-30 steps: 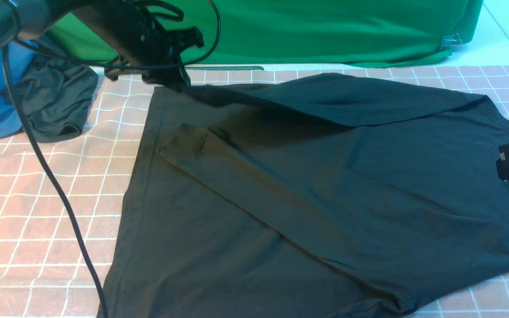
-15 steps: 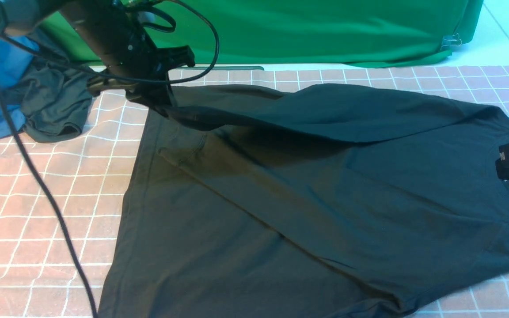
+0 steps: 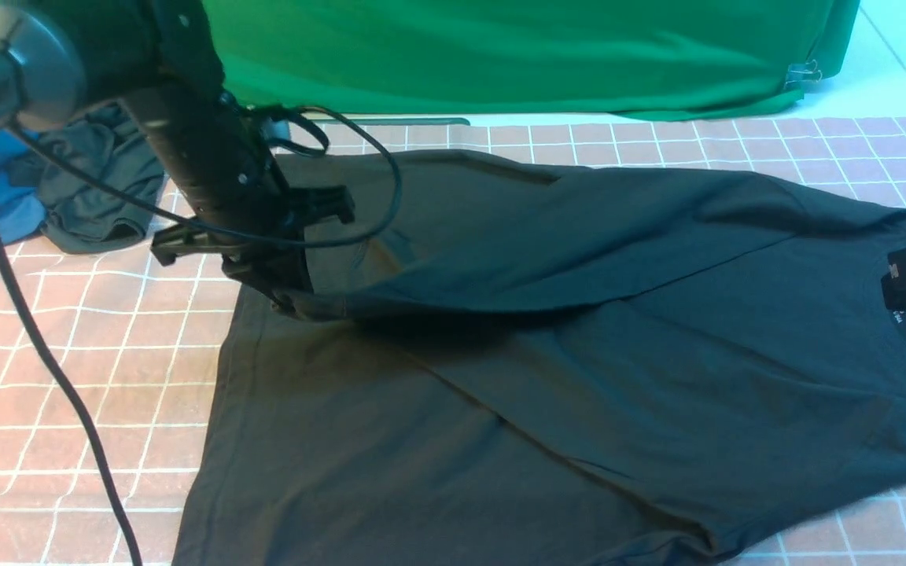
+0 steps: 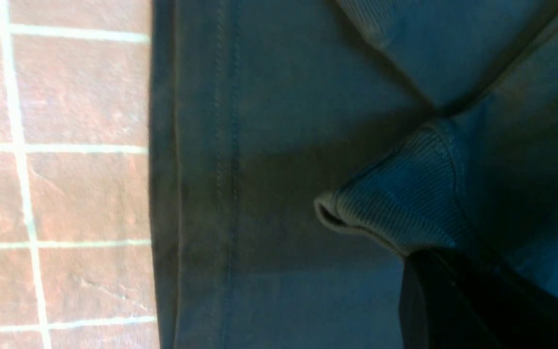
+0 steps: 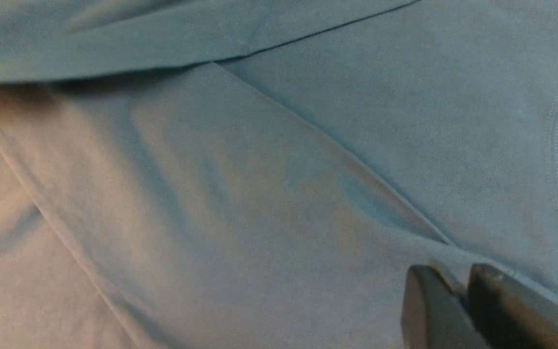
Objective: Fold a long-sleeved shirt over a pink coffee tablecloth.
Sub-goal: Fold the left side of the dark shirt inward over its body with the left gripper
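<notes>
Gripping the black shirt's cuff (image 4: 395, 208)

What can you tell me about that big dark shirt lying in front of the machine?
The shirt is dark, soft-looking cloth with a double-stitched hem, ribbed cuffs and a curved neck seam; small white marks show inside the neck. It lies spread and creased on the pinkish, white-gridded cloth, neck end toward the robot's right. The left gripper pinches one sleeve near its cuff, drawing it across the body, partly raised. The other sleeve is already folded in across the body.
</notes>
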Robot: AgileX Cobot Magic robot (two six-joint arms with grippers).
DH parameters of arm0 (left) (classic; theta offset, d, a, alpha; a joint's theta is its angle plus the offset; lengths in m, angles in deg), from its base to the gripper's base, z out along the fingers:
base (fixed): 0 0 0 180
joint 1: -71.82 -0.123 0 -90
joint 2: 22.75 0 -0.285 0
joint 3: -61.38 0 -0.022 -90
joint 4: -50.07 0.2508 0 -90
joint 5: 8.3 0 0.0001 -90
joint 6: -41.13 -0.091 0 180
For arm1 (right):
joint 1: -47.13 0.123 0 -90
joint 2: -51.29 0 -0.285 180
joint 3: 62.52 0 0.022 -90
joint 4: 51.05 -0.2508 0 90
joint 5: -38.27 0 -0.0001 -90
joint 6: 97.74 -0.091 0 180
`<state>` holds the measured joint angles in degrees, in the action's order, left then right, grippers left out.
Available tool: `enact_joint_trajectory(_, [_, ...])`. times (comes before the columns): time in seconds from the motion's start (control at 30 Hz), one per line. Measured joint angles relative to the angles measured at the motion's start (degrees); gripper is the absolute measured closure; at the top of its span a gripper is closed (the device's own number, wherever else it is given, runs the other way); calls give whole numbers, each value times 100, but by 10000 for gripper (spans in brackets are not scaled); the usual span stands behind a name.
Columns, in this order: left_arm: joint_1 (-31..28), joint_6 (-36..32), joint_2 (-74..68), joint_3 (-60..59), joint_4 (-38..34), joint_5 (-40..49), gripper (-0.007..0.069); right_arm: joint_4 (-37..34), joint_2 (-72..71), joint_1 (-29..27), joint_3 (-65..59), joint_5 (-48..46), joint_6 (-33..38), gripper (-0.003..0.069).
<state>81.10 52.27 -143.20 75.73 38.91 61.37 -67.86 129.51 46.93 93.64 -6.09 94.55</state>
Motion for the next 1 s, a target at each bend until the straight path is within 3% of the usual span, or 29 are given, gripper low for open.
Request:
enact_joint_trajectory(0.27, [220,625,141,-11,947,0,577,0,0,0,0,0,0,515])
enact_joint_trajectory(0.7, [224,584,228,-226,727,3,566,33,0,0,0,277,0,496])
enact_joint_trajectory(0.83, [224,576,228,-226,851,3,487,321,0,-5,0,557,-152,492])
enact_joint_trajectory(1.0, [224,589,228,-226,1116,3,282,647,158,-570,47,725,-616,483])
